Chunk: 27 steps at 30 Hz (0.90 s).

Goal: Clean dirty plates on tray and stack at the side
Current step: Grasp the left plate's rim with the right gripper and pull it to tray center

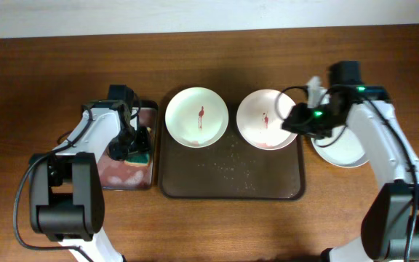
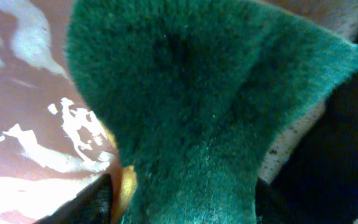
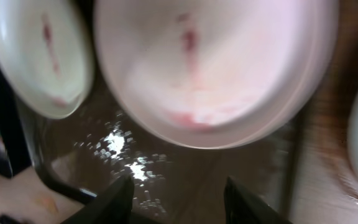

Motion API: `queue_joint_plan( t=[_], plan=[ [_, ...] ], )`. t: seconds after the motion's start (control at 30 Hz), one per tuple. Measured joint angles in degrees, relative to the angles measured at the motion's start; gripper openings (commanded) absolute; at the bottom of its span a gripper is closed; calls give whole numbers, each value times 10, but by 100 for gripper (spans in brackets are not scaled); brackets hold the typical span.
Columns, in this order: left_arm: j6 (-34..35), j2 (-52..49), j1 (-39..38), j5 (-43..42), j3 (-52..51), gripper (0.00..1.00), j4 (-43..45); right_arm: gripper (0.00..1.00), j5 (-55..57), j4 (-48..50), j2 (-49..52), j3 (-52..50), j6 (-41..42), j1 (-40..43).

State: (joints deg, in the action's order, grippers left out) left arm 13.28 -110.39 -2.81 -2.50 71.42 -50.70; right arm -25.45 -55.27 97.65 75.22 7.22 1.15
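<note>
The dark brown tray holds two plates. The cream-white plate lies at its back left and the pinkish-white plate at its back right, each with a red smear. The pale mint plate lies on the table right of the tray, partly under my right arm. My right gripper is open and empty, hovering at the pinkish plate's right edge. In the right wrist view its fingers are over the tray, below the pinkish plate. My left gripper is closing on a green sponge with a yellow side.
A smaller black tray with a pinkish inside lies left of the brown tray, and my left gripper is over it. The brown tray floor shows wet specks. The table is brown wood, with a wall edge at the back.
</note>
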Motion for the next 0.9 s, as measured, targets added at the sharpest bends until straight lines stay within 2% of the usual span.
queue_joint_plan(
  t=[0.03, 0.2, 0.23, 0.27, 0.3, 0.37, 0.43, 0.6, 0.73, 0.8, 0.9],
  plan=[
    [0, -5, -1, -1, 0, 0, -3, 48, 0, 2, 0, 0, 1, -24],
    [-2, -8, -2, -2, 0, 0, -14, 48, 3, 24, 0, 0, 20, -109],
    [-2, -9, -2, -2, 3, 5, -25, 48, 5, 33, 1, 0, 25, -122],
    [-2, -10, -1, -2, 7, 27, -36, 51, 5, 44, 3, 0, 31, -133],
    [-3, -12, 0, 0, 15, 63, -51, 56, 5, 58, 7, 0, 41, -154],
    [-3, -19, 3, 2, 38, 77, -68, 57, 10, 89, 19, 0, 68, -180],
    [0, -19, 3, 4, 63, 100, -70, 57, 14, 115, 38, 0, 93, -202],
    [-2, -19, 7, 20, 90, 100, -14, 57, 49, 184, 110, 0, 171, -248],
    [-2, -19, 7, 24, 90, 100, -2, 45, 85, 273, 151, 0, 216, -250],
    [-2, -19, 7, 24, 90, 100, 0, 34, 91, 291, 159, 0, 227, -250],
    [-2, -19, 7, 25, 82, 100, 0, 7, 108, 301, 177, 0, 240, -252]
  ],
)
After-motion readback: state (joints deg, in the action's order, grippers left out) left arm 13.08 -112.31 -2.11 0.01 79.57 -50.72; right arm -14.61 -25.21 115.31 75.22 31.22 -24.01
